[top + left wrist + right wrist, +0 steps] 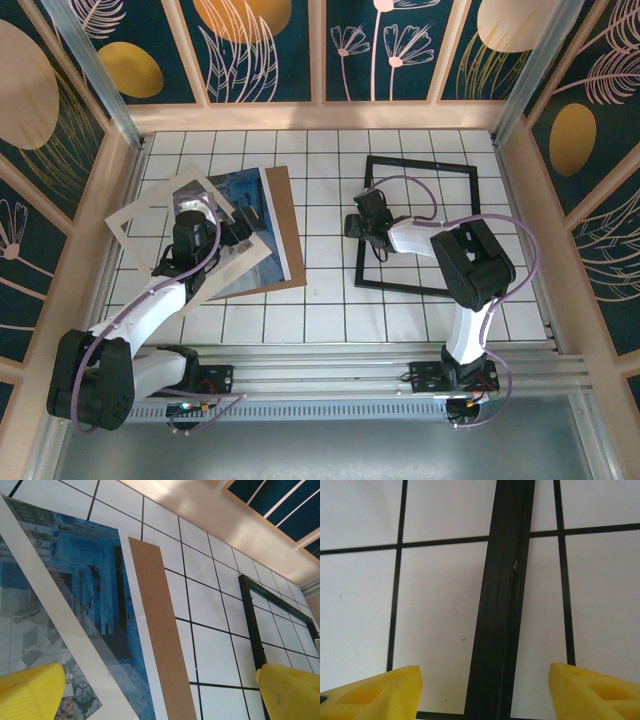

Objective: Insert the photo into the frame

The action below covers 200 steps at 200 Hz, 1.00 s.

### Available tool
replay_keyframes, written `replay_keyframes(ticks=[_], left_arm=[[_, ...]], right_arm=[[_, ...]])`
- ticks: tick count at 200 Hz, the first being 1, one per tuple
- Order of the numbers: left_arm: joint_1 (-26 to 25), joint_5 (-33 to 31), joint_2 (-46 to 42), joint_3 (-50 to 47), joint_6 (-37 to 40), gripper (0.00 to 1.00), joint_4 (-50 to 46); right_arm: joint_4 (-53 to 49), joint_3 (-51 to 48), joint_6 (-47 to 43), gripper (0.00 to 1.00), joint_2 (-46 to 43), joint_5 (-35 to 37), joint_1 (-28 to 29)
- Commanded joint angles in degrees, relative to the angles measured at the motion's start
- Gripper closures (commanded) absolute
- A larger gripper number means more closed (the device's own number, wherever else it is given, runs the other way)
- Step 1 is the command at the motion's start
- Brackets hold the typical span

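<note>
The photo (243, 203) lies flat directly under your left tool (238, 226). It is a blue-toned paper print of pale buildings, and its long axis runs from the near side of the tabletop (320, 320) to the far side, leaning a little off the tile lines. In the left wrist view the photo (85, 575) sits below and to the left of the left tool (160, 692), with a narrow white margin along its edge. It rests on a plain brown backing board (287, 225), matte and stiff-looking, and a strip of the backing board (160, 630) shows past the print on the side toward the frame. A white cut-out mat (150, 200) lies askew across the print, turned like a diamond, and one flat band of the mat (50, 605) crosses the picture diagonally.

Your left tool is spread wide and holds nothing.

The frame (420, 162) is a thin black rectangle lying flat on the tiles, well apart from the left tool. Its long sides run near to far with a slight twist. Your right tool (362, 228) hangs over its left side. In the right wrist view the frame's bar (502, 605) is dark and faintly grained. It runs straight up between the yellow fingers (375, 692) of the right tool (485, 692). The jaws are parted, with white tile showing on both sides of the bar, so they grip nothing.
</note>
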Motion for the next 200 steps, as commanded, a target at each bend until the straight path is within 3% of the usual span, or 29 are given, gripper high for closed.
replay_keyframes(ticks=[1,85,151,200], left_arm=[[-0.3,-0.9,0.1,1.1,1.4,0.01,-0.9],[-0.3,-2.4,1.4,0.9,2.4,0.01,-1.9],[-0.2,-3.4,1.7,0.0,2.9,0.01,-1.9],[-0.2,-7.1,4.2,0.4,2.8,0.01,-2.9]], right_arm=[[-2.0,2.1,0.8,0.37,1.3,0.0,0.0],[-4.6,0.7,2.8,0.68,1.3,0.8,2.7],[-3.0,-2.4,12.6,0.71,-1.5,0.8,10.7],[-2.1,3.1,13.0,0.7,2.4,-1.5,13.6]])
